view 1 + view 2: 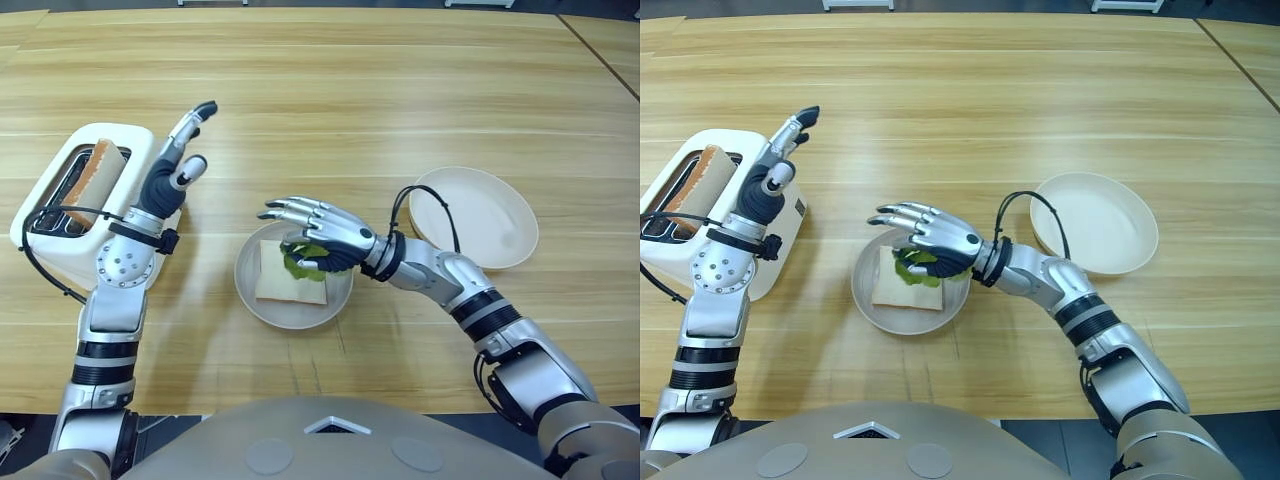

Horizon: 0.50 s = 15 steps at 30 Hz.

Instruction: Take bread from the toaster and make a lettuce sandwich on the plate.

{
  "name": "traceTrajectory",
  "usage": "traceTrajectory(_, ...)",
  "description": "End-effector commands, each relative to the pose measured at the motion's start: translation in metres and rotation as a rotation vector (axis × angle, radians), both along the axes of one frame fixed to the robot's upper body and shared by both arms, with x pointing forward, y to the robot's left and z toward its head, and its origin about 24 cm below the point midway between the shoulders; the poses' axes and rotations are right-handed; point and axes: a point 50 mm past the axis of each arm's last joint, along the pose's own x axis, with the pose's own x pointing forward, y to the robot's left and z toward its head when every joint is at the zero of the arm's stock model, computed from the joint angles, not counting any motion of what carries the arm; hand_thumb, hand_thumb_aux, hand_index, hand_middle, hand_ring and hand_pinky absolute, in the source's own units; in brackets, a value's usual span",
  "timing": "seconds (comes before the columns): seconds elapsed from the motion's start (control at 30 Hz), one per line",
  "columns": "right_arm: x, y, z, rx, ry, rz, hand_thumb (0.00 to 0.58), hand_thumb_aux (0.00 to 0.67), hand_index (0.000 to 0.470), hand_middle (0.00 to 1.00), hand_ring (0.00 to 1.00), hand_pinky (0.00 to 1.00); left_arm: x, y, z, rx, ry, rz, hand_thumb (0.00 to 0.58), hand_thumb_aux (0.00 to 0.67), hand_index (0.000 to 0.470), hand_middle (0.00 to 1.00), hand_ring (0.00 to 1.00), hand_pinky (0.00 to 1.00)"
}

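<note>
The right hand (325, 235) lies over the plate (290, 318) near the middle of the worktop (350, 90) and covers much of the lettuce (303, 262) and the far right corner of the bread slice (285, 285). Whether this hand grips the lettuce or merely sits above it cannot be told. Toward the worktop's left edge, the left arm (125, 265) hides the near right corner of the toaster (138, 150), and the right eye view cuts off the toaster's left end. The lower part of the toast (92, 180) is sunk in its slot. The second slot is too dark to read.
</note>
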Motion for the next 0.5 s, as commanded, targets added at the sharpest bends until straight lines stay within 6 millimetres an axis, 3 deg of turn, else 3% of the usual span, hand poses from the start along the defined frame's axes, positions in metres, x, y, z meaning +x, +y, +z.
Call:
traceTrajectory(0.03, -0.004, 0.008, -0.001, -0.005, 0.031, 0.048, 0.58, 0.67, 0.47, 0.0, 0.0, 0.0, 0.001, 0.002, 0.006, -0.01, -0.017, 0.013, 0.0, 0.0, 0.0, 0.0, 0.0, 0.0)
traceTrajectory(0.3, -0.005, 0.015, -0.005, -0.015, 0.046, 0.051, 0.58, 0.67, 0.47, 0.0, 0.0, 0.0, 0.001, 0.004, 0.006, -0.014, -0.018, 0.025, 0.0, 0.0, 0.0, 0.0, 0.0, 0.0)
traceTrajectory(0.33, -0.002, 0.015, -0.004, -0.006, 0.032, 0.025, 0.452, 0.355, 0.249, 0.0, 0.0, 0.0, 0.0, 0.005, 0.007, -0.013, -0.022, 0.028, 0.0, 0.0, 0.0, 0.0, 0.0, 0.0)
traceTrajectory(0.37, 0.001, 0.015, -0.003, -0.001, 0.016, 0.003, 0.009, 0.005, 0.004, 0.0, 0.0, 0.0, 0.0, 0.006, 0.009, -0.01, -0.03, 0.035, 0.0, 0.0, 0.0, 0.0, 0.0, 0.0)
traceTrajectory(0.5, 0.006, 0.017, 0.0, 0.015, -0.036, -0.046, 0.0, 0.0, 0.0, 0.0, 0.0, 0.0, -0.003, 0.013, 0.019, 0.044, -0.091, 0.086, 0.0, 0.0, 0.0, 0.0, 0.0, 0.0)
